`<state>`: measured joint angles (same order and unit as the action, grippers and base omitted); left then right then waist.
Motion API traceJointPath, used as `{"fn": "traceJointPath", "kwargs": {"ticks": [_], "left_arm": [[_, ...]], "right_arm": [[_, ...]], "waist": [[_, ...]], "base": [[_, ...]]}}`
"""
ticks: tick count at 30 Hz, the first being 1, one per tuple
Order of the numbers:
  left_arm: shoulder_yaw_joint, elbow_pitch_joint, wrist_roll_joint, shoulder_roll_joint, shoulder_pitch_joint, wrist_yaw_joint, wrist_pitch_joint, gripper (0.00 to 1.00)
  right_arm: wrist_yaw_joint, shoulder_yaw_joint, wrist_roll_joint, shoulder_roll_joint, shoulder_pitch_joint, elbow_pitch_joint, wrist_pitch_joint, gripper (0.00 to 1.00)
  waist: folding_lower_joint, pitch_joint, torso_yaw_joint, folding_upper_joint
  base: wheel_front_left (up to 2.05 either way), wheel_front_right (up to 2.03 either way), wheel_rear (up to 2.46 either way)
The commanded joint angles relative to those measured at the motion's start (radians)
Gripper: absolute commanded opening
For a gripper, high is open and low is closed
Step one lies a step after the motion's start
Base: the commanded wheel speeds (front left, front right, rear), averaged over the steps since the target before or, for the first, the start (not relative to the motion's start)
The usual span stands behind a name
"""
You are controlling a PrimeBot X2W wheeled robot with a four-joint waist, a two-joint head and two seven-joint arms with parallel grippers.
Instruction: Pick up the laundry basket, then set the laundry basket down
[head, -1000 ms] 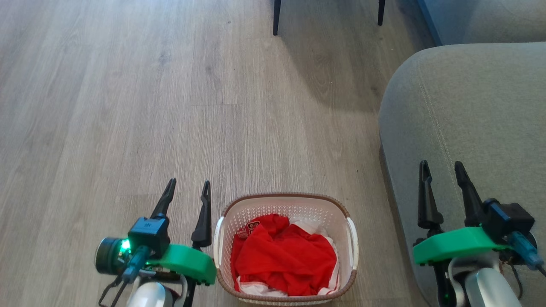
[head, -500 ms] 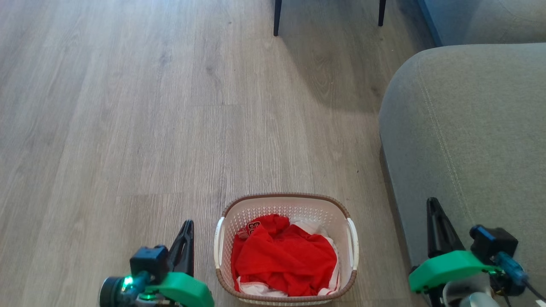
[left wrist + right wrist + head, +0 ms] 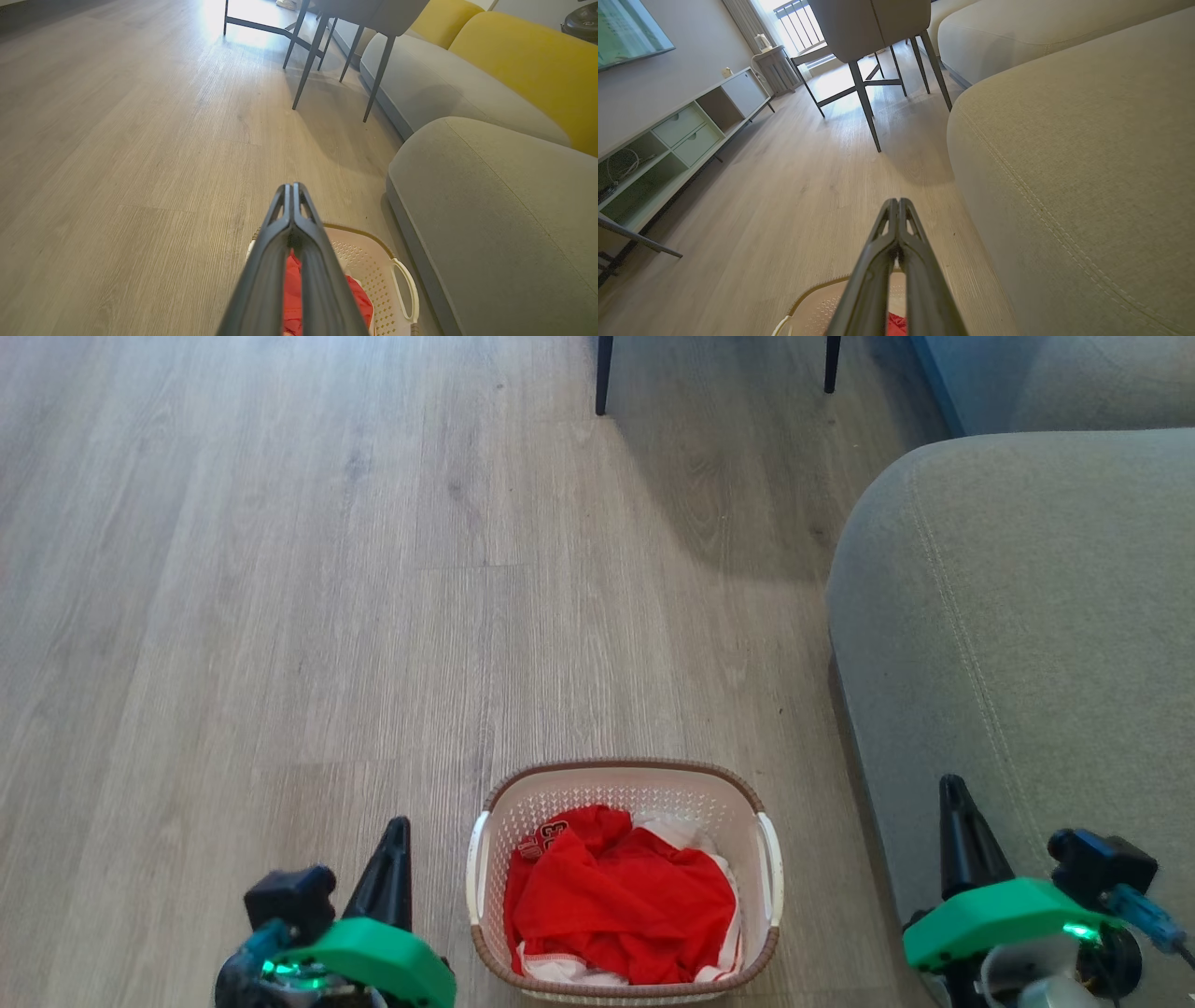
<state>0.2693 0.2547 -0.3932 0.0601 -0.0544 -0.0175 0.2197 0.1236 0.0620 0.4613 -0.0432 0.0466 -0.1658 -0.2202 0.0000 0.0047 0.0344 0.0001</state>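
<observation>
Head view: laundry basket (image 3: 621, 766) stands upright on the wood floor (image 3: 280, 616), low in frame, near the grey sofa (image 3: 1027, 616) on the robot's right. Left gripper (image 3: 399, 831) is just beside the basket's left side. Right gripper (image 3: 952, 793) shows against the sofa's edge, apart from the basket. Neither touches it.

Left wrist view: 2 fingers (image 3: 266, 270) pressed together at the tips, nothing held. Right wrist view: same, fingers (image 3: 924, 280) closed tip to tip, empty.

Step in hand: not settled by this moment. The scene fits 2 stages: basket on the floor waiting to be lifted, or basket set back down and released. If a lift is due, my judgement is that it calls for opened fingers at the 2 white side handles (image 3: 774, 868) and a level raise. If the set-down is done, nothing more is called for.

Basket: cream-white perforated walls, brown woven-look rim, rounded corners. It holds a crumpled red garment (image 3: 616, 896) with white trim.
</observation>
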Motion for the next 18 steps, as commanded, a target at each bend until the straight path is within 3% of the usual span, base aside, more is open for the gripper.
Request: {"fn": "traceJointPath", "kwargs": {"ticks": [1, 18], "left_arm": [[-0.026, -0.027, -0.037, 0.008, 0.059, 0.008, -0.007, 0.00], [-0.070, -0.024, -0.238, 0.015, 0.076, 0.031, -0.049, 0.00]], "right_arm": [[0.001, -0.008, 0.036, -0.013, -0.049, 0.026, 0.010, 0.00], [0.002, -0.024, 0.224, -0.020, -0.065, 0.010, 0.053, 0.00]], "waist": [[0.0000, 0.000, -0.001, -0.0001], [0.0000, 0.000, -0.006, -0.0001]], "base": [[0.00, 0.00, 0.00], [0.00, 0.00, 0.00]]}}
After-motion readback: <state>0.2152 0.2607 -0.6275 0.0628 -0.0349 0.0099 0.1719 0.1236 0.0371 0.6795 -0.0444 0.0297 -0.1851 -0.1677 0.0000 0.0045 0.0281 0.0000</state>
